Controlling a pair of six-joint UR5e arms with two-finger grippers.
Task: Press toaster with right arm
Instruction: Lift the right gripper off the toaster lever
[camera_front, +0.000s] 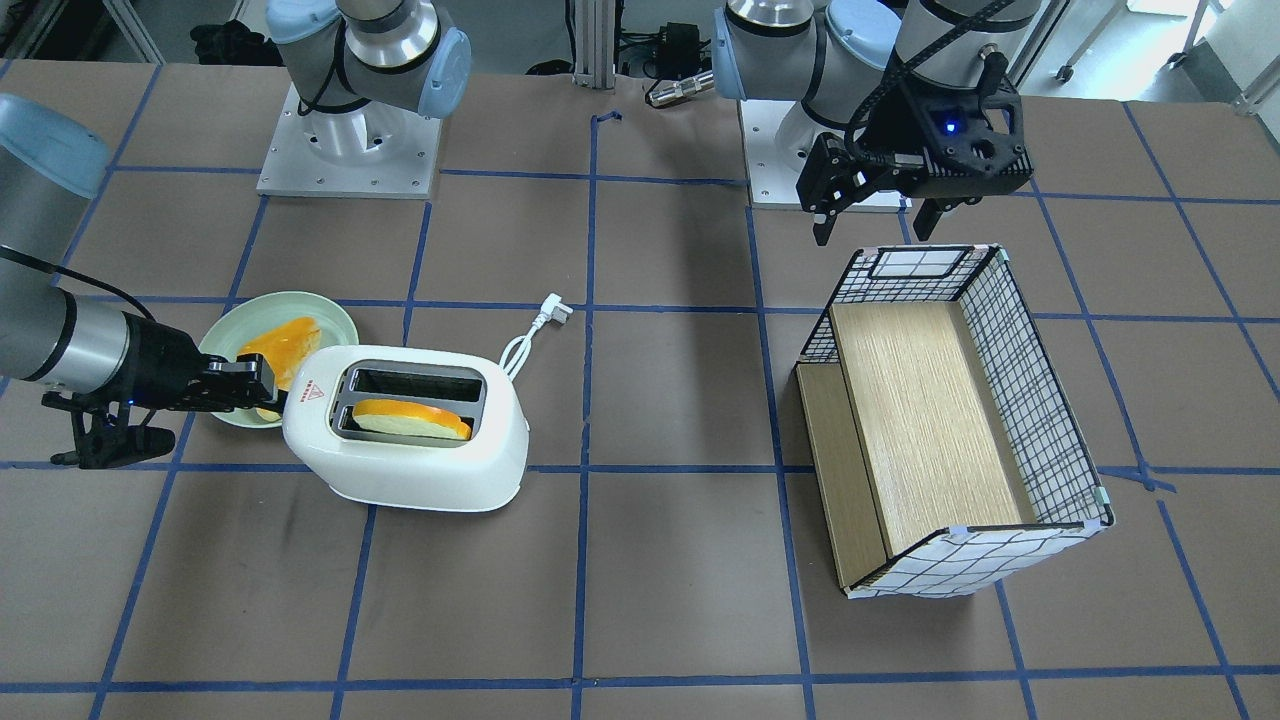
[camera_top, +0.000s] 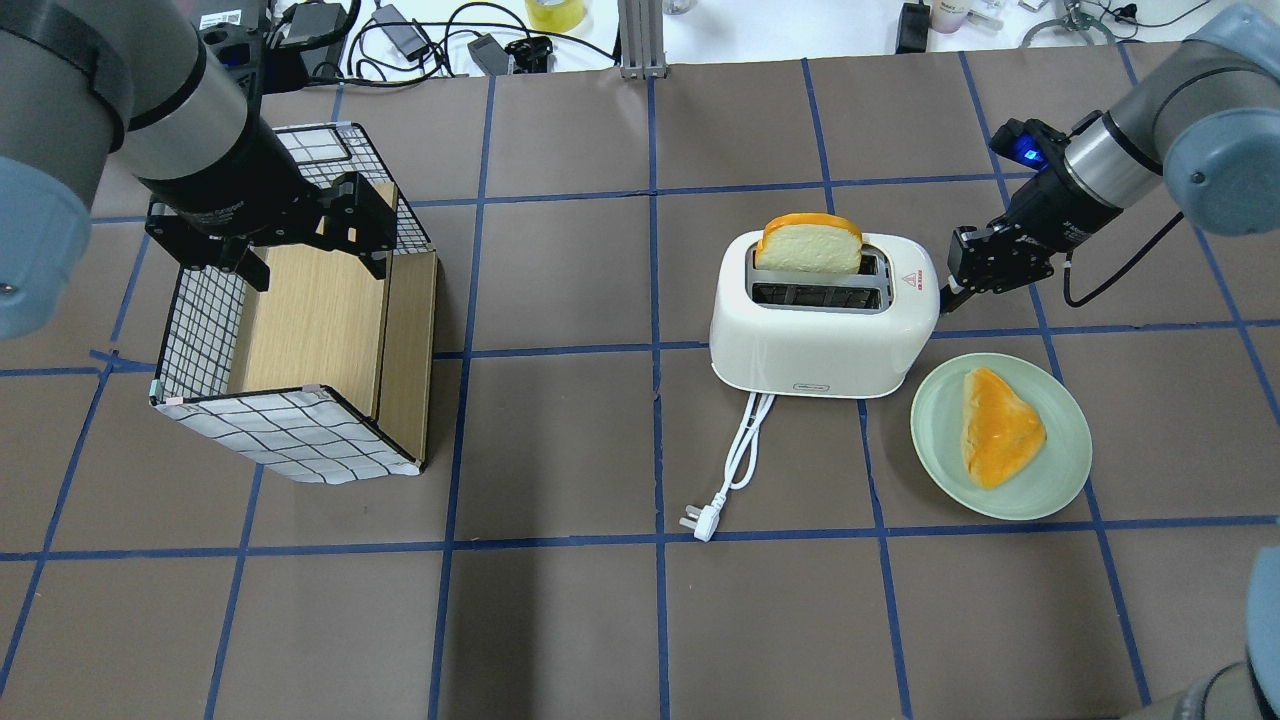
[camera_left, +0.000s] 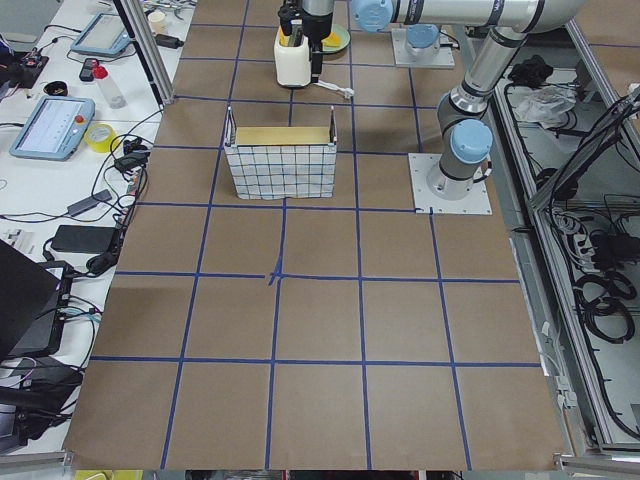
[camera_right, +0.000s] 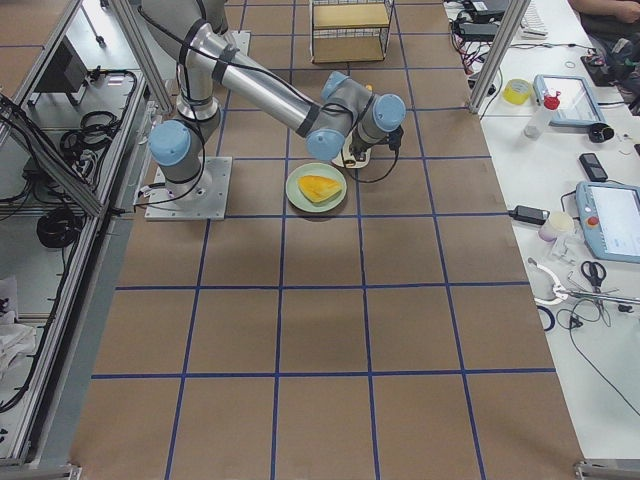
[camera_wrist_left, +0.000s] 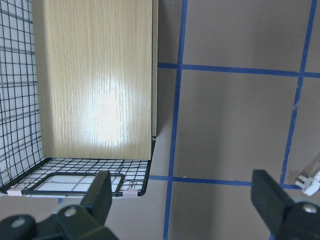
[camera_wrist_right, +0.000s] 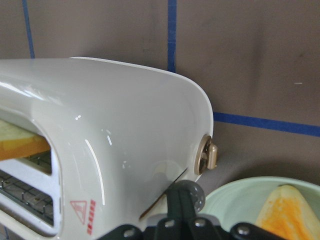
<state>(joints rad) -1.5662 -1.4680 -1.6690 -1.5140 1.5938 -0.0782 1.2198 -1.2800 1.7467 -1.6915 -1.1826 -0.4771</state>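
The white toaster (camera_top: 820, 340) stands on the table right of centre, with a bread slice (camera_top: 808, 243) upright in its far slot. It also shows in the front view (camera_front: 420, 450) and the right wrist view (camera_wrist_right: 125, 130). My right gripper (camera_top: 948, 293) is shut and empty, with its fingertips at the toaster's right end, by the lever slit and a beige knob (camera_wrist_right: 207, 156). It also shows in the front view (camera_front: 270, 385) and the right wrist view (camera_wrist_right: 182, 197). My left gripper (camera_top: 300, 240) is open and empty above the wire basket (camera_top: 290, 435).
A green plate (camera_top: 1060, 470) with an orange-topped bread slice (camera_top: 1000, 425) lies near the toaster's right front. The white cord and plug (camera_top: 700, 520) trail toward me. The wood-lined wire basket (camera_front: 1030, 380) stands on the left side. Blue tape lines grid the brown table.
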